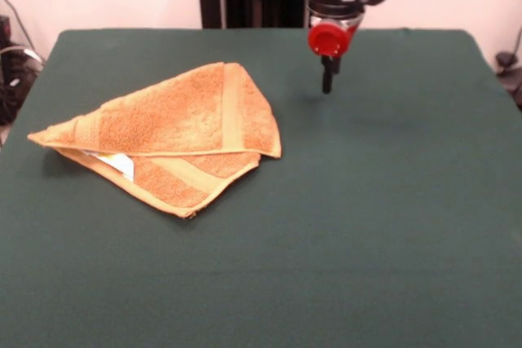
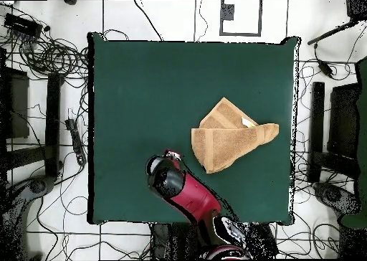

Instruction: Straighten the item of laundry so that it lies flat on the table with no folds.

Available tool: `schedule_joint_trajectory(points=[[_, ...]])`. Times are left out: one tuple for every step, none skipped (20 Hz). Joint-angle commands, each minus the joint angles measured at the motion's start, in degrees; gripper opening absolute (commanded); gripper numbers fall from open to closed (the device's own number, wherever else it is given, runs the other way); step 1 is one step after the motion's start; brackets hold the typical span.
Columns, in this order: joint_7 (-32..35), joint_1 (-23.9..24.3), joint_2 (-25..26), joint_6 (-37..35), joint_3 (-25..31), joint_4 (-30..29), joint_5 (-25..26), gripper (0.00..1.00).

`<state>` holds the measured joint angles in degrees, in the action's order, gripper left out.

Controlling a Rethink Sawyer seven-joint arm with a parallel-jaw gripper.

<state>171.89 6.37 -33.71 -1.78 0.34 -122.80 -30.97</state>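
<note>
The towel (image 1: 175,132) lies folded over on the green table (image 1: 367,226), so flattening it is not done, and the hand (image 1: 327,79) hangs beside it holding nothing, its tips wide apart.

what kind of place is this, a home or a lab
Most likely a robotics lab, not a home: a red and black robot arm over a green-covered table holding one folded orange towel, with cables strewn across the tiled floor.
</note>
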Motion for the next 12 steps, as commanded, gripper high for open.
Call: schedule_joint_trajectory(points=[[0.3,3.2,-0.8,-9.2,2.2,4.8,1.6,1.0],[0.1,3.3,-1.1,-9.8,1.8,5.0,2.0,1.0],[-0.1,3.5,-1.4,-10.4,1.4,5.1,2.4,1.0],[-0.2,3.7,-2.0,-11.5,0.9,5.3,2.8,1.0],[-0.2,3.8,-2.6,-12.6,0.5,5.5,3.1,1.0],[-0.1,3.9,-3.1,-13.7,-0.1,5.8,3.4,1.0],[-0.1,4.4,-3.7,-14.4,0.1,5.9,3.7,1.0],[-0.1,5.0,-4.1,-15.1,0.2,6.0,4.0,1.0],[0.0,5.3,-4.3,-15.8,0.0,6.5,4.3,1.0],[0.1,5.5,-4.4,-16.4,-0.3,6.9,4.6,1.0],[0.5,5.4,-4.2,-16.9,-0.7,7.6,4.7,1.0],[0.8,5.2,-4.1,-17.3,-1.2,8.2,4.9,1.0]])
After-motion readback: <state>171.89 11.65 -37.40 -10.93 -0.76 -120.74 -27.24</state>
